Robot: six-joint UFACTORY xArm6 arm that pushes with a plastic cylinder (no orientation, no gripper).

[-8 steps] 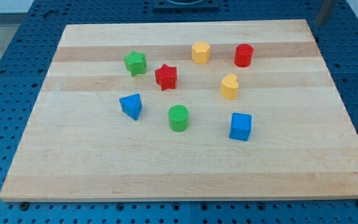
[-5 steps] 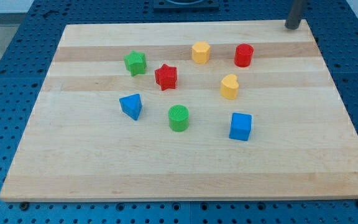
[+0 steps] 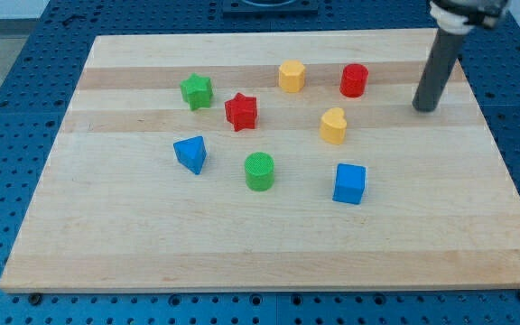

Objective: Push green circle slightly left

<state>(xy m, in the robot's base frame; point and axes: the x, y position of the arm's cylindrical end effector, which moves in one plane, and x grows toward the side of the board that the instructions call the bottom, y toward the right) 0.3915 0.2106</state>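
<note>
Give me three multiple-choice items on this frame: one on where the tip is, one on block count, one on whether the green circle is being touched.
1. Where is my tip?
A. right of the red cylinder
B. between the two blue blocks
C. left of the green star

2. How many blocks lie on the board?
A. six
B. eight
C. ten

3. State of the green circle?
A. touched by my tip
B. stacked on the blue cube
C. standing free, tip far off

Key:
1 A: the rod ends to the view's right of the red cylinder.
2 B: two each of green, red, yellow, blue.
3 C: bare board surrounds it; my tip is near the view's upper right.
</note>
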